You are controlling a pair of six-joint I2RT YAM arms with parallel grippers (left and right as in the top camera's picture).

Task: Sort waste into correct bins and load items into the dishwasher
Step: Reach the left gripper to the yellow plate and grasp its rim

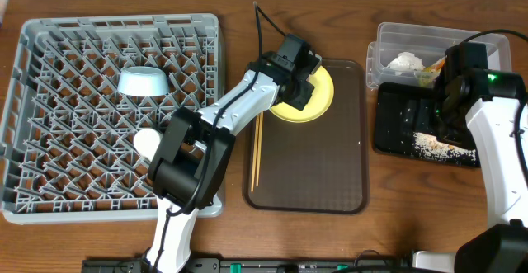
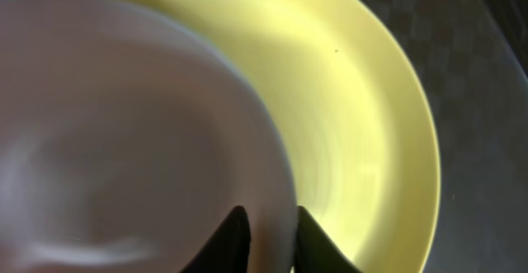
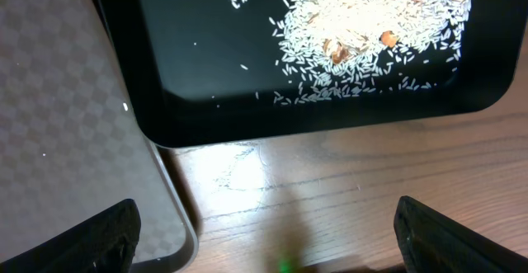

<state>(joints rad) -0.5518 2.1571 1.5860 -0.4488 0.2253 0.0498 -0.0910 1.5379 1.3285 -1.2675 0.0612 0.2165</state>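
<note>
Far left: grey dish rack (image 1: 49,50), with the light blue bowl (image 1: 143,82) among its pegs and the small white cup (image 1: 148,142) a little nearer me. Chopsticks (image 1: 256,149) lie along the left side of the brown tray (image 1: 330,174). My left fingers (image 2: 271,228) are closed on the rim of the pinkish-white bowl (image 2: 124,124), one inside the wall and one outside. The bowl sits on the yellow plate (image 2: 371,141), at the tray's top edge. Step in hand, as I read it: lift this bowl and carry it to the rack. It is a one-point pinch on a thin rim, so I expect the bowl to swing. Best to rise straight up until it clears the plate, so the plate isn't dragged. Then travel left slowly and lower it between free pegs near the blue bowl. Release only once the pegs bear it. Right: the clear tub (image 1: 412,38) holds the tissue (image 1: 406,61) and wrapper (image 1: 429,77). The black tray (image 3: 206,116) holds the rice (image 3: 371,25). My right fingers (image 3: 285,240) are spread wide and empty above the wooden surface (image 3: 330,182), just beside that tray.
</note>
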